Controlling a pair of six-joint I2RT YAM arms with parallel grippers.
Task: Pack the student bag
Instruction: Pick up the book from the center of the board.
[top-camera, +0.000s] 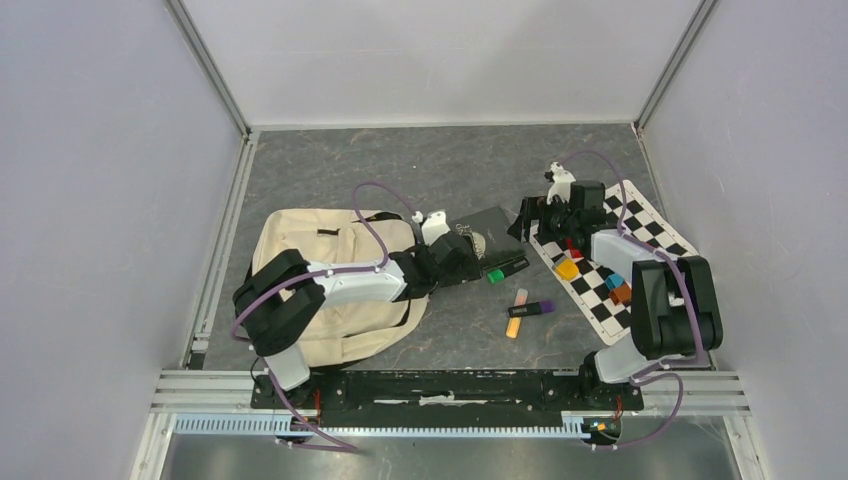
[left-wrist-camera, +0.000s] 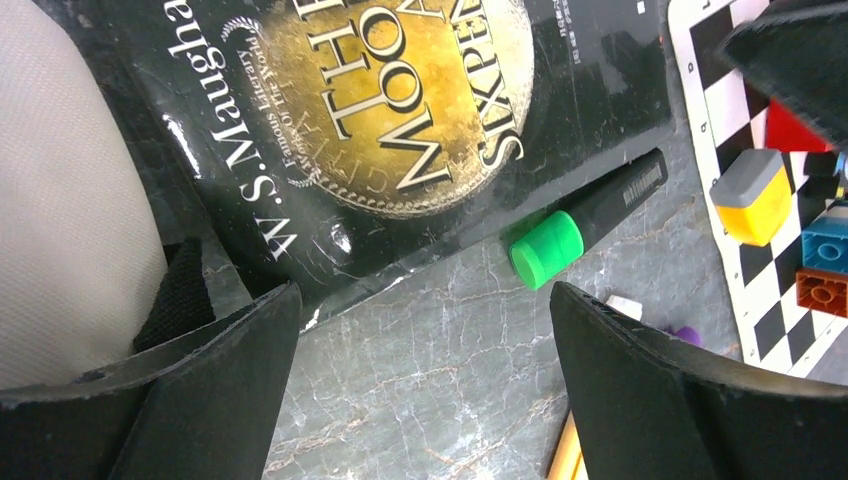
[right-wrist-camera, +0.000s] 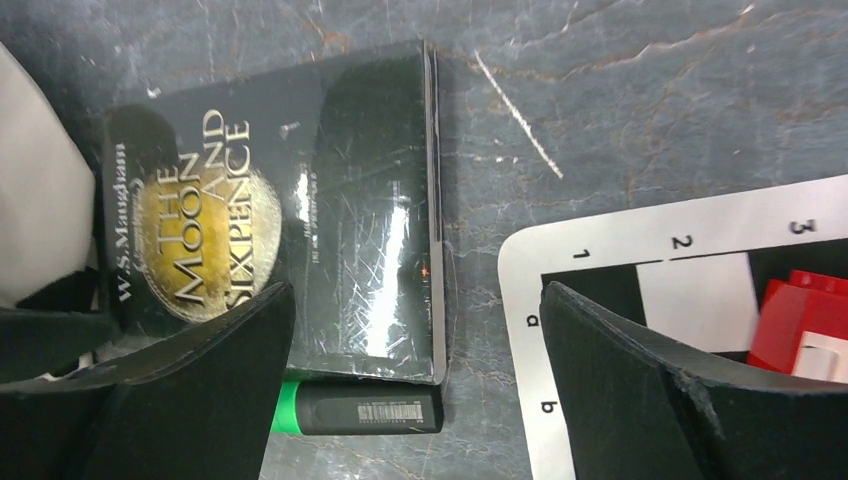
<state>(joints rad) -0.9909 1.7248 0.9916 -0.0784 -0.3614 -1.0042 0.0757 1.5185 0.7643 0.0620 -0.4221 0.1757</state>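
The student bag (top-camera: 330, 290), a cream backpack with black straps, lies flat on the left of the table, and its fabric (left-wrist-camera: 70, 220) fills the left edge of the left wrist view. My left gripper (top-camera: 465, 255) reaches past the bag's right edge. It stands open (left-wrist-camera: 422, 300) over bare table just below a black book (left-wrist-camera: 400, 130) with a gold moon on its cover. My right gripper (top-camera: 530, 220) hovers open (right-wrist-camera: 415, 295) at the book's (right-wrist-camera: 300, 230) right edge. A green-capped black highlighter (left-wrist-camera: 590, 215) lies against the book's lower edge (right-wrist-camera: 370, 408).
A chequered mat (top-camera: 620, 260) at the right carries yellow (left-wrist-camera: 750, 195), blue (left-wrist-camera: 825, 240), brown (left-wrist-camera: 822, 290) and red (right-wrist-camera: 810, 320) blocks. An orange marker (top-camera: 517, 315) and a purple marker (top-camera: 535, 309) lie in front of the book. Grey walls enclose the table.
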